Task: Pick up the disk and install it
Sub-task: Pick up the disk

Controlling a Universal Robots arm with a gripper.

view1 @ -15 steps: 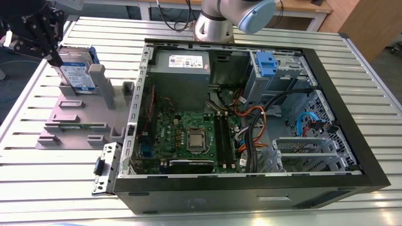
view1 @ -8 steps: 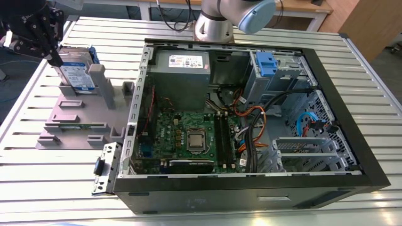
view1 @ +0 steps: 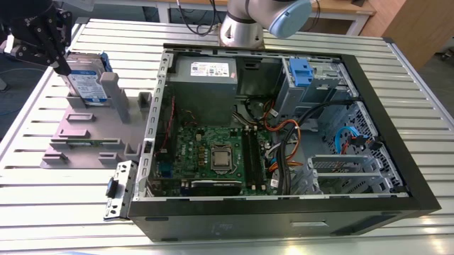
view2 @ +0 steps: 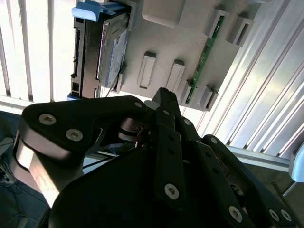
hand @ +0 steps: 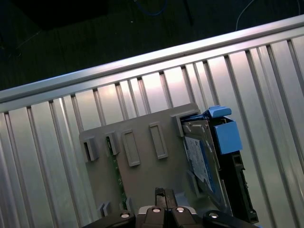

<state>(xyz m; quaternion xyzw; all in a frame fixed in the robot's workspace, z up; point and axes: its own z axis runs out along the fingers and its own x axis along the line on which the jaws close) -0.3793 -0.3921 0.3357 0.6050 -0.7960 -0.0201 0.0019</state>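
the gripper [view1: 62,68] hangs over the grey stand [view1: 85,133] at the exterior view's left of the open computer case [view1: 284,223]. its fingers look narrow, pressed together at the tips with nothing between them, as we see in both wrist views. the disk [view1: 86,79] is not yet picked up. it stands upright on its edge in the stand, held between the grey posts, with its blue bracket around it and its label facing out. in the first wrist view the gripper [hand: 164,194] points down at the stand's bare plate beside the disk [hand: 204,156], and in the second wrist view the gripper [view2: 163,92] is likewise near the disk [view2: 107,57] but apart from it. we judge the first risk to be the closed fingers: if they come down like this they would strike the disk's top edge or the stand, not straddle it. a grip set off-centre, or on the plastic bracket alone, could let the disk tilt and jam between the posts as it lifts. inside the case the loose cables [view1: 284,138] lie near the drive bay [view1: 301,71], so a carried disk could snag on them or meet the bay crooked.
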